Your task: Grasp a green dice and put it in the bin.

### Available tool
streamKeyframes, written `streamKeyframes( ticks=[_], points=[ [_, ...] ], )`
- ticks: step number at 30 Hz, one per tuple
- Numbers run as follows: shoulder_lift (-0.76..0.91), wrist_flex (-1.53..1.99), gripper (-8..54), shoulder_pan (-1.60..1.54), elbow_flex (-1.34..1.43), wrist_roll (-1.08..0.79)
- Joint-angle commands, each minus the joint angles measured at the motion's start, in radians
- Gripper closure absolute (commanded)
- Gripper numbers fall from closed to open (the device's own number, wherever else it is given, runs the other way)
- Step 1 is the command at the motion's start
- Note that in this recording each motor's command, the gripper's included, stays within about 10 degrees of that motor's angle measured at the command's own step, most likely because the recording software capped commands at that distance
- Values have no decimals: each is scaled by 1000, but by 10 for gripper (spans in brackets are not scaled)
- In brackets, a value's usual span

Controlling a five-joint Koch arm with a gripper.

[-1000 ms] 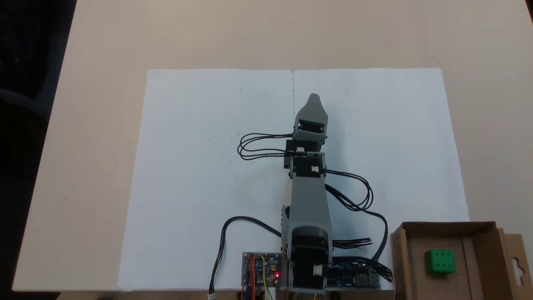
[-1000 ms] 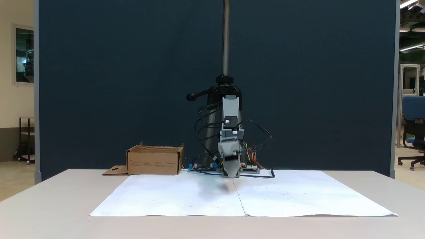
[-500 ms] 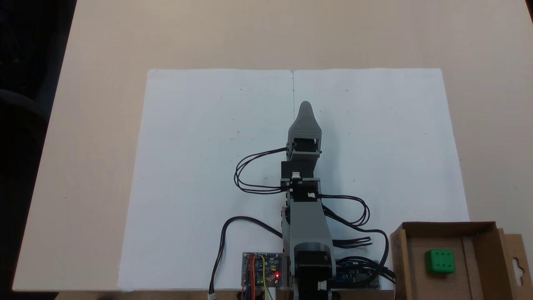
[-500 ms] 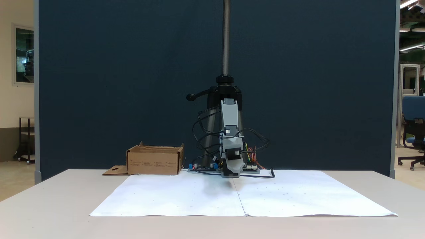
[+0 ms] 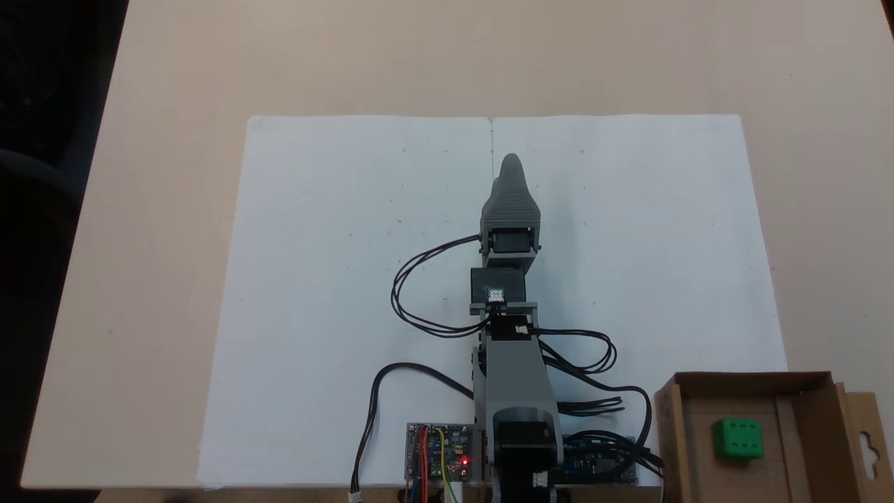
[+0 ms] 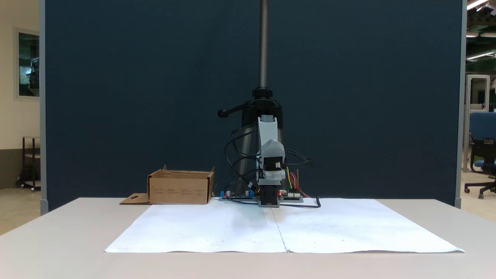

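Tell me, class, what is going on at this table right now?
A small grey robot arm stands at the edge of a table covered by white paper. Its gripper hangs over the middle of the paper, holding nothing that can be seen; whether it is open or shut cannot be told. The green dice already lies inside the cardboard box beside the arm's base, six pips up, so the job looks done.

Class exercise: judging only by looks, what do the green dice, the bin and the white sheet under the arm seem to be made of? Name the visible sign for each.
Green dice: probably plastic; even, saturated colour, rounded edges, recessed pips.
Bin: cardboard; matte brown, folded flaps, thin cut walls, also seen in a fixed view.
White sheet: likely paper; flat, matte, with a centre seam, so possibly two sheets joined.
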Motion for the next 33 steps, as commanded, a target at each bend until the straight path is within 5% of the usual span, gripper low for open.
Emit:
streamKeyframes(
  ticks=[1, 33],
  points=[
    [114, -101, 4, -25, 71, -60],
    [115, -124, 4, -3, 71, -61]
  ],
)
